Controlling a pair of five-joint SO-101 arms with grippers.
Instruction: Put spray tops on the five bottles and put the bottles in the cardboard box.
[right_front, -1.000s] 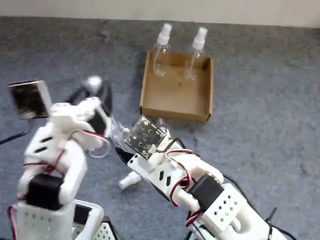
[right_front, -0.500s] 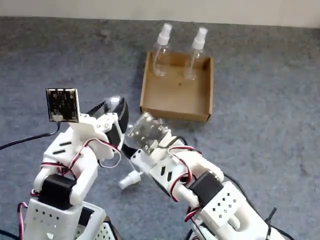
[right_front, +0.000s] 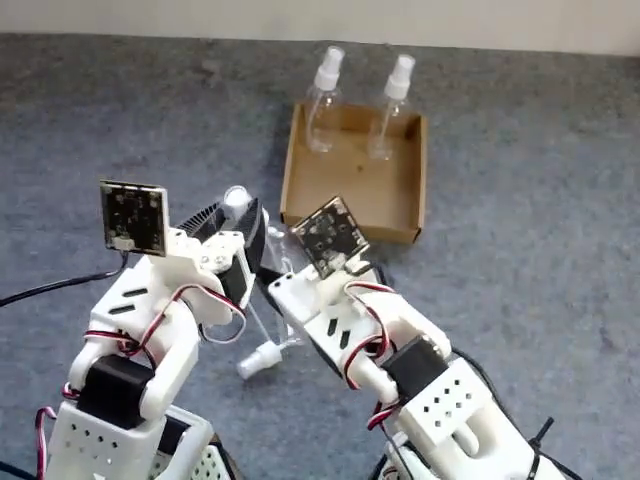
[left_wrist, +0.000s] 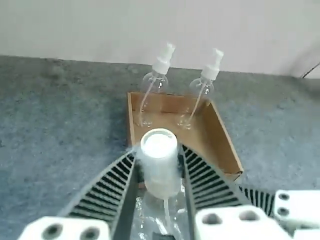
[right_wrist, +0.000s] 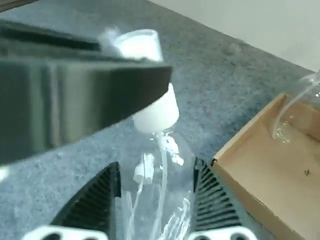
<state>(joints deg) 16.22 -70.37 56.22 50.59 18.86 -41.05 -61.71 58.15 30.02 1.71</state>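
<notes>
Left gripper: clamped on a white spray top seated at the neck of a clear bottle. Right gripper: grasping that bottle's body, near the cardboard box, which holds two capped bottles at its far wall.

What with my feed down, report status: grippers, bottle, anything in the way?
Left gripper shut on spray top, set on bottle neck. Right gripper shut on that bottle. Two capped bottles stand in cardboard box; loose spray top on carpet, nothing blocking.
</notes>
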